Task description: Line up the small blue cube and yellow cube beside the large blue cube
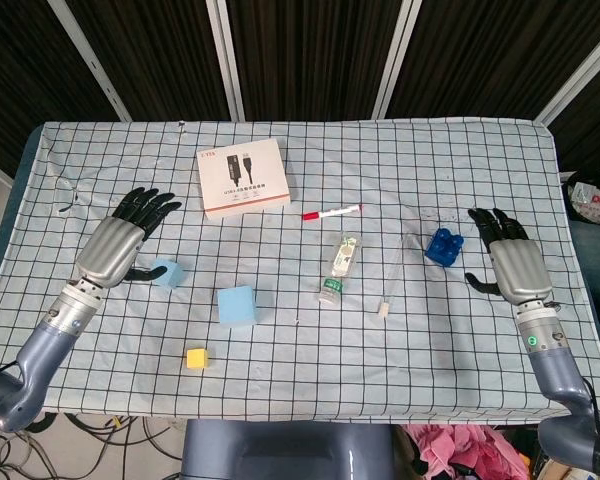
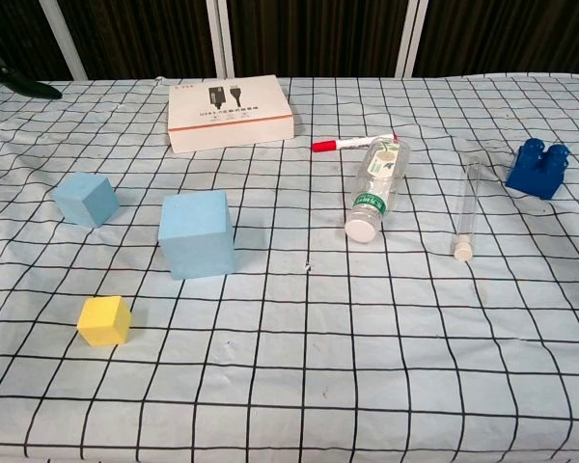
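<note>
The large light-blue cube (image 1: 236,306) (image 2: 197,233) sits near the table's middle-left. Left of it lies the small blue cube (image 1: 168,272) (image 2: 86,199), and the yellow cube (image 1: 196,358) (image 2: 104,320) lies nearer the front edge. My left hand (image 1: 125,236) is open, fingers spread, hovering just left of the small blue cube without touching it; only its dark fingertips (image 2: 19,87) show in the chest view. At the far right my right hand (image 1: 510,258) is open and holds nothing.
A white cable box (image 1: 242,178) (image 2: 230,114) lies at the back. A red marker (image 1: 331,212), a lying plastic bottle (image 1: 339,268) (image 2: 374,185), a clear tube (image 1: 390,280) (image 2: 466,207) and a dark-blue toy brick (image 1: 444,246) (image 2: 537,167) occupy the right half.
</note>
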`<action>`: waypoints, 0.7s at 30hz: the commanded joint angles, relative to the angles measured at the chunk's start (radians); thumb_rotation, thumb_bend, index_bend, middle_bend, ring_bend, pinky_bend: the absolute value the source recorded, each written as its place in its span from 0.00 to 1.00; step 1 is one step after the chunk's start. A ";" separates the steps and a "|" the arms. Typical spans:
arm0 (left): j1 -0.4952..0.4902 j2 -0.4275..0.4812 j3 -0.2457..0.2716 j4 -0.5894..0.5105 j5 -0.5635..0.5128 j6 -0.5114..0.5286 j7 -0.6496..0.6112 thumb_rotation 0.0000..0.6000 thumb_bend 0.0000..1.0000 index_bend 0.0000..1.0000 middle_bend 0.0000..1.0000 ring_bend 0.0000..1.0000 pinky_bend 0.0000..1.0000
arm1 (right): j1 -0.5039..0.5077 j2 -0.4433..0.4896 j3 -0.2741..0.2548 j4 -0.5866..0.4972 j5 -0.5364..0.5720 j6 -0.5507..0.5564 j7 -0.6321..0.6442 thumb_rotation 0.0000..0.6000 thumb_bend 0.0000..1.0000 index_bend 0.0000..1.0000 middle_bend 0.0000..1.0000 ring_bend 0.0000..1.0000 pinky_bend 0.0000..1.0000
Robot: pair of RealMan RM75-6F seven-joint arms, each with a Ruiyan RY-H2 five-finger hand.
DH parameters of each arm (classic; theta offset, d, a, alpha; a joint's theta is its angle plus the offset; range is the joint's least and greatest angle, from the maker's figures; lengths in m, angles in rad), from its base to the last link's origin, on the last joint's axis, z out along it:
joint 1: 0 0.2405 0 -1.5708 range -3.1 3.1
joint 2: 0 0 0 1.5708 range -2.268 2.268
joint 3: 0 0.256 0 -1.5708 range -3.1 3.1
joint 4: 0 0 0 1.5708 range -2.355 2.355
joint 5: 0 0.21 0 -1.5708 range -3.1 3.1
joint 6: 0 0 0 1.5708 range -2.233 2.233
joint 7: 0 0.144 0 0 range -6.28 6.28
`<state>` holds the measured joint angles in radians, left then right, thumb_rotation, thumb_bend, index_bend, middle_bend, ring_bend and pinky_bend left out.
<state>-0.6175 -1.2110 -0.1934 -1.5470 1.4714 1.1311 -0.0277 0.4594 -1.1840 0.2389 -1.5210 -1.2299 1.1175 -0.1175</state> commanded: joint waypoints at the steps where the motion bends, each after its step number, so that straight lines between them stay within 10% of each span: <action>1: -0.001 0.000 0.001 -0.001 0.000 0.001 0.002 1.00 0.12 0.11 0.09 0.00 0.00 | 0.001 0.001 -0.001 0.001 0.000 0.000 -0.001 1.00 0.19 0.01 0.06 0.00 0.11; 21: -0.007 0.009 0.008 -0.015 -0.007 0.014 0.014 1.00 0.12 0.11 0.09 0.00 0.00 | 0.001 0.008 -0.010 -0.004 0.006 0.012 0.003 1.00 0.19 0.01 0.06 0.00 0.11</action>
<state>-0.6243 -1.2017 -0.1857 -1.5619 1.4649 1.1447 -0.0137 0.4609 -1.1761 0.2294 -1.5254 -1.2237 1.1301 -0.1148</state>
